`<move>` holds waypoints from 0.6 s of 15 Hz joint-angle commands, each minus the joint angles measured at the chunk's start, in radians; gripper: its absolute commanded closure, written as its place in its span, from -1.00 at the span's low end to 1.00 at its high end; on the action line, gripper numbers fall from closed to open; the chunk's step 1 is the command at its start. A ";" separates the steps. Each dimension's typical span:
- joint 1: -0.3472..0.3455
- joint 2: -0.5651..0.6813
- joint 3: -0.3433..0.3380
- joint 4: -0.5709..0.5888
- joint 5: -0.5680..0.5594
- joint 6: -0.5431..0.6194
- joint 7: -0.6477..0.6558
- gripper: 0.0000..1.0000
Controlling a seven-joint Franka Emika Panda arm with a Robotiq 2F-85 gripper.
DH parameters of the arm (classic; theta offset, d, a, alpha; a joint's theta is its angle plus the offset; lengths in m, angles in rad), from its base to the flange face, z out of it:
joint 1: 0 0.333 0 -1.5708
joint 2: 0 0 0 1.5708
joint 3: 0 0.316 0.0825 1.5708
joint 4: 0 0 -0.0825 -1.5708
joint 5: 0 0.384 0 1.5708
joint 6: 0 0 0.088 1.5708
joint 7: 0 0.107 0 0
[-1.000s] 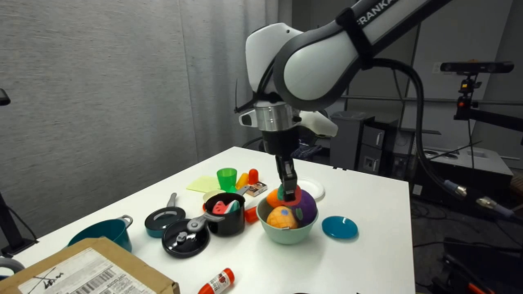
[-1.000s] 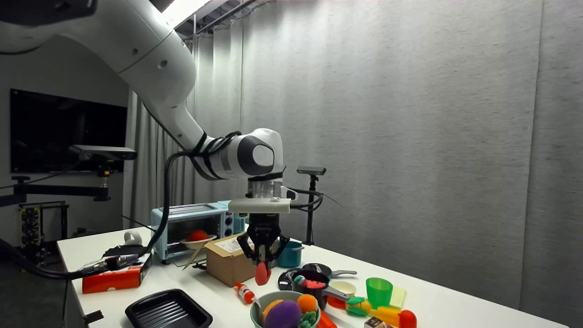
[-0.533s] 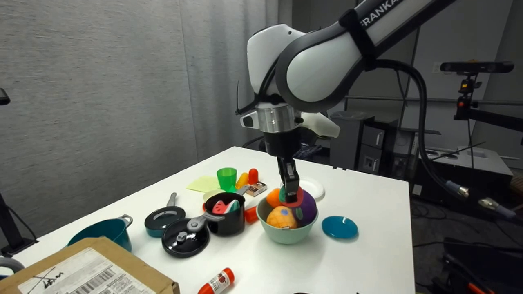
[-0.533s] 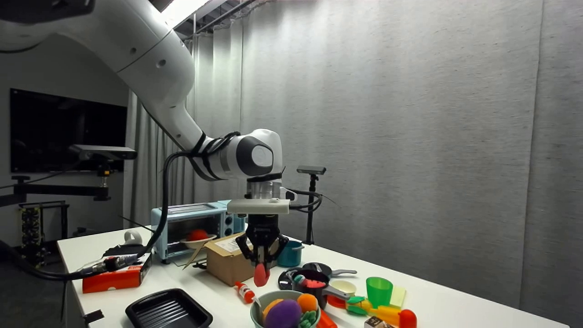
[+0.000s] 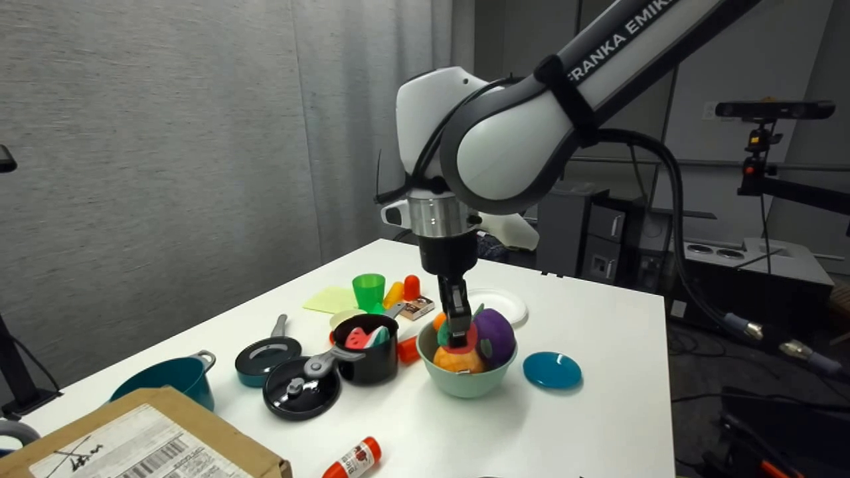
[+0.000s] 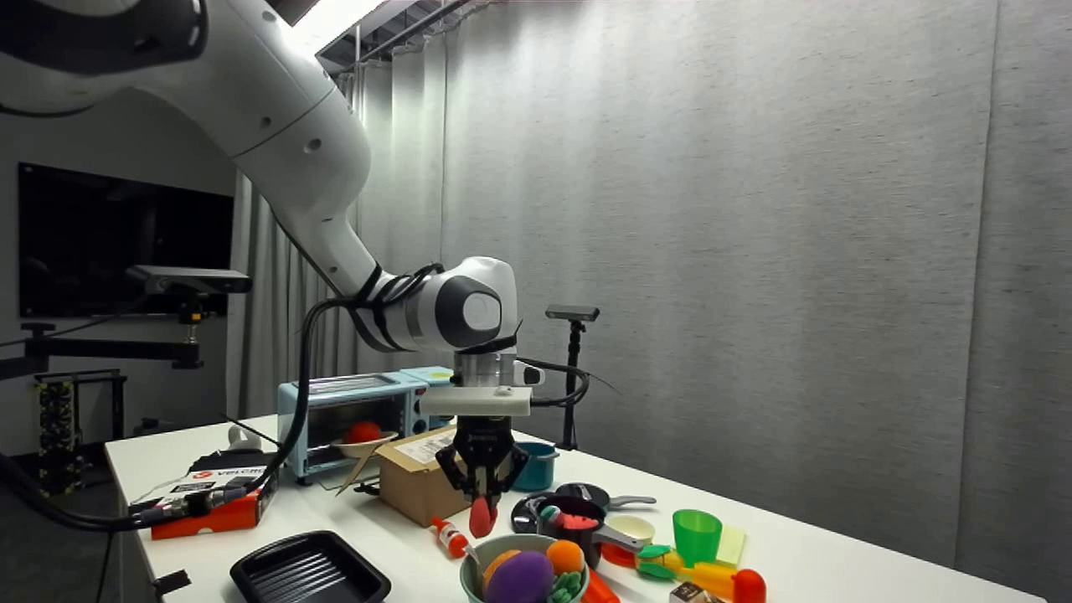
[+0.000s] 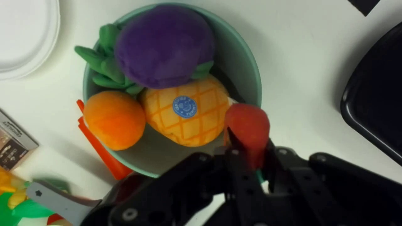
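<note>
My gripper (image 7: 249, 141) is shut on a red plush piece (image 7: 249, 121) with a green edge. The piece also shows below the fingertips in an exterior view (image 6: 481, 517). I hold it just above the near rim of a pale green bowl (image 5: 465, 385); I cannot tell whether it touches anything there. In the bowl lie a purple plush (image 7: 166, 44) with green leaves, a yellow-orange checked plush (image 7: 188, 116) with a blue label, and an orange plush (image 7: 116, 122). In the wrist view the red piece overlaps the checked plush's edge and the bowl's rim.
A black pot (image 5: 368, 365) with plush pieces stands beside the bowl. A teal disc (image 5: 552, 370), a white plate (image 5: 511, 307), a black tray (image 6: 310, 574), a cardboard box (image 6: 423, 490), a green cup (image 6: 697, 536) and a toaster oven (image 6: 360, 419) also stand on the table.
My gripper has moved down with the red piece still in it, and a little to the side, now in front of the checked plush. The bowl's contents have not visibly moved.
</note>
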 commanded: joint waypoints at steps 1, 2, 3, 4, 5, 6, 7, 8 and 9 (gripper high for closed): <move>0.027 0.029 0.051 0.003 0.018 0.045 -0.013 0.92; 0.033 0.033 0.074 0.001 0.035 0.039 -0.036 0.92; 0.037 0.035 0.097 0.005 0.053 0.020 -0.060 0.92; 0.031 0.027 0.121 -0.001 0.084 -0.004 -0.102 0.92; 0.030 0.026 0.142 -0.001 0.115 -0.022 -0.129 0.92; 0.029 0.024 0.160 -0.001 0.145 -0.045 -0.162 0.92; 0.029 0.026 0.175 0.004 0.170 -0.075 -0.189 0.92; 0.033 0.033 0.183 0.008 0.184 -0.105 -0.207 0.92; 0.037 0.041 0.187 0.015 0.195 -0.142 -0.219 0.92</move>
